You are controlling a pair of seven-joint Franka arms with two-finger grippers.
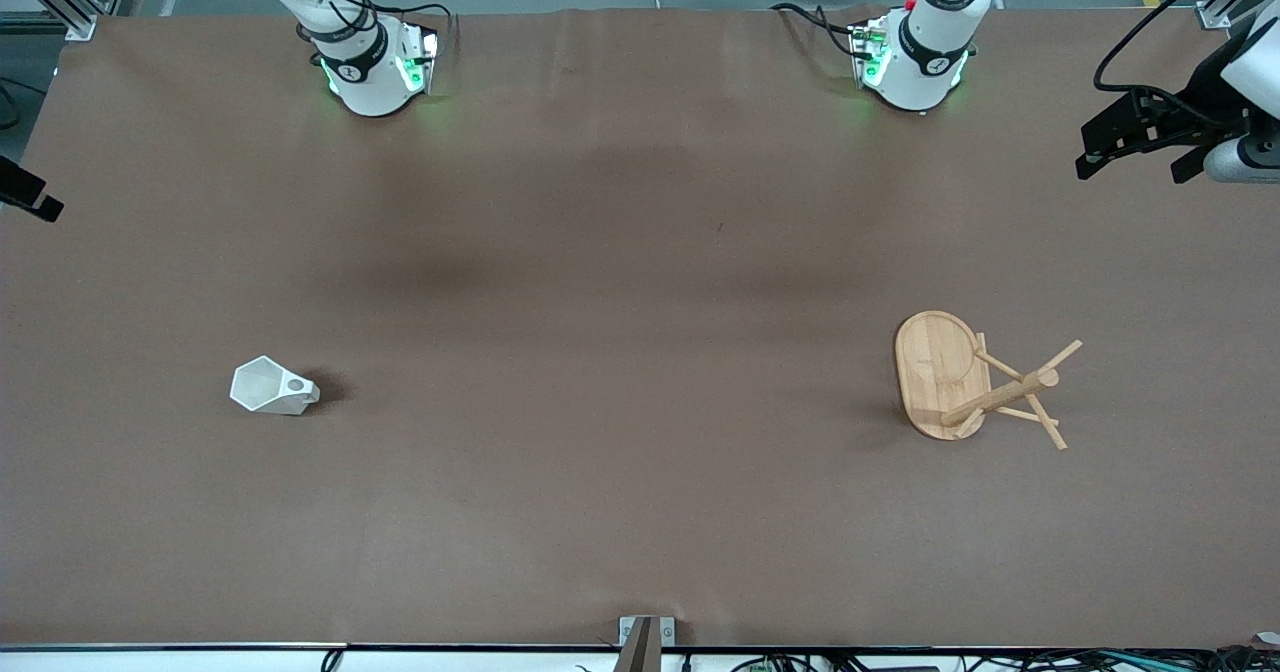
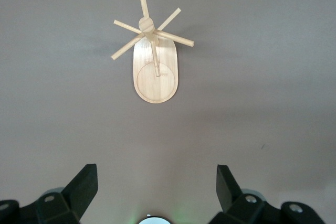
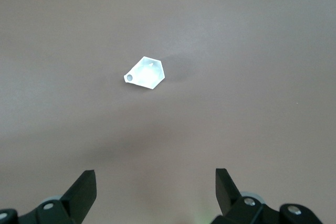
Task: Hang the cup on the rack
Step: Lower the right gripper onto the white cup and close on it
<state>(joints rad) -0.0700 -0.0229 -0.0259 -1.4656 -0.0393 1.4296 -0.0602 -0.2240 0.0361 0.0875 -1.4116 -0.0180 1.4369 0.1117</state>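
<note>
The white faceted cup (image 1: 272,388) lies on its side on the brown table toward the right arm's end, with its hexagonal rim facing that end and the handle hole facing up. It also shows in the right wrist view (image 3: 146,73). The bamboo rack (image 1: 975,380) stands upright toward the left arm's end, and also shows in the left wrist view (image 2: 154,51). My left gripper (image 2: 156,174) is open and empty, high over the table, well apart from the rack; it shows at the edge of the front view (image 1: 1130,142). My right gripper (image 3: 155,174) is open and empty, high above the table, well apart from the cup.
The two arm bases (image 1: 372,67) (image 1: 915,57) stand along the table edge farthest from the front camera. A small metal bracket (image 1: 646,634) sits at the table edge nearest to it. Brown cloth covers the table (image 1: 620,352).
</note>
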